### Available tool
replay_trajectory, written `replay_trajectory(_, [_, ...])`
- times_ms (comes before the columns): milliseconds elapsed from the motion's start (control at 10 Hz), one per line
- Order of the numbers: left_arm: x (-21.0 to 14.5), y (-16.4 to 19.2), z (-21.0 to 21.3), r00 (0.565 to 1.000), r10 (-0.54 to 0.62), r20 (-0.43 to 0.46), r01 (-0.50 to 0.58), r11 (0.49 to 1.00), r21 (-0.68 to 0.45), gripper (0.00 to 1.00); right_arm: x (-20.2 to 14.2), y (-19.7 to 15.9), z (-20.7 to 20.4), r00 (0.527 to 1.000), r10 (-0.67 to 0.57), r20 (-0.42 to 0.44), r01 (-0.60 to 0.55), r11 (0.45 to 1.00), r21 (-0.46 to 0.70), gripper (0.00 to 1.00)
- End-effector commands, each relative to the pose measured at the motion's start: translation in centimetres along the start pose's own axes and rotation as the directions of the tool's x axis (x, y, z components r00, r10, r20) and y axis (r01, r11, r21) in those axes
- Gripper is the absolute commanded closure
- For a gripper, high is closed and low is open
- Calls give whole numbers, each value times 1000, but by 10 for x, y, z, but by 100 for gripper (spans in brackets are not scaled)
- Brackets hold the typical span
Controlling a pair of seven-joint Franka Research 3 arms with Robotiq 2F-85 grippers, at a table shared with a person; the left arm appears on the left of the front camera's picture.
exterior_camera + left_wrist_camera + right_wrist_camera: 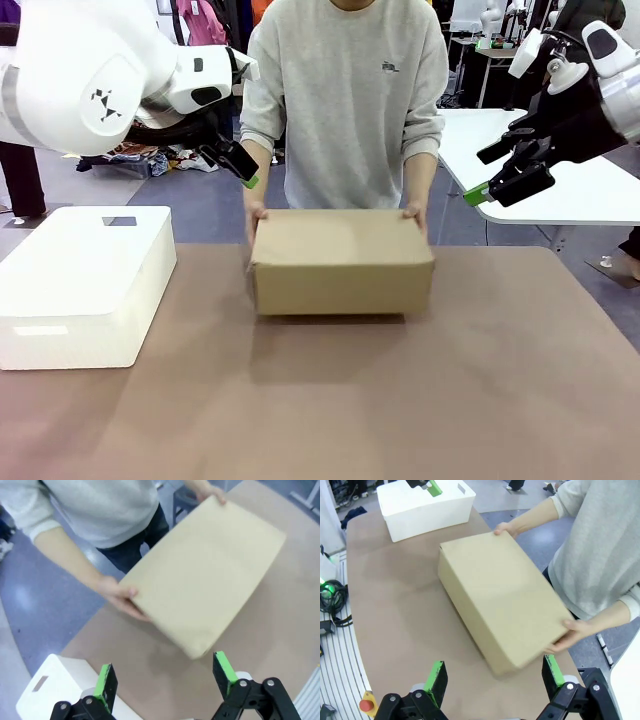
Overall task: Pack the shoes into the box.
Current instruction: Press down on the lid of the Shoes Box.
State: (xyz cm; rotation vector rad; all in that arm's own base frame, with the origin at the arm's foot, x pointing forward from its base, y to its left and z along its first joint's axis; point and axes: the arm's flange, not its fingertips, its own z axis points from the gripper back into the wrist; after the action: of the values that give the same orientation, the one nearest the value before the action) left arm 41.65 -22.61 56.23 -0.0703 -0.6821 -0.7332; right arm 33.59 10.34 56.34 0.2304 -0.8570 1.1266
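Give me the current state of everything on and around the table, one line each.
box: closed, lid down, lifted just above the table, held at both ends by the person.
person's hands: one on each far corner of the box.
white foam box: on the table at the robot's left, untouched.
left gripper: open, empty, raised above the table.
right gripper: open, empty, raised above the table.

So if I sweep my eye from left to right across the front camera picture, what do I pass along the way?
White foam box → left gripper, open → closed cardboard box, a person's hand at each far corner → right gripper, open.
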Motion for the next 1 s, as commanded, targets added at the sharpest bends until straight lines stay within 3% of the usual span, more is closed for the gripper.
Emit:
replay_trajectory(0, [1, -6, 0, 1000, -10, -4, 10, 1000, 9, 0, 0, 2, 0, 1000, -17, -5, 17, 1000, -6, 0])
replay_trajectory(900, [1, -6, 0, 1000, -10, -4, 10, 1000, 9, 0, 0, 2, 0, 1000, -17, -5, 17, 1000, -6, 0])
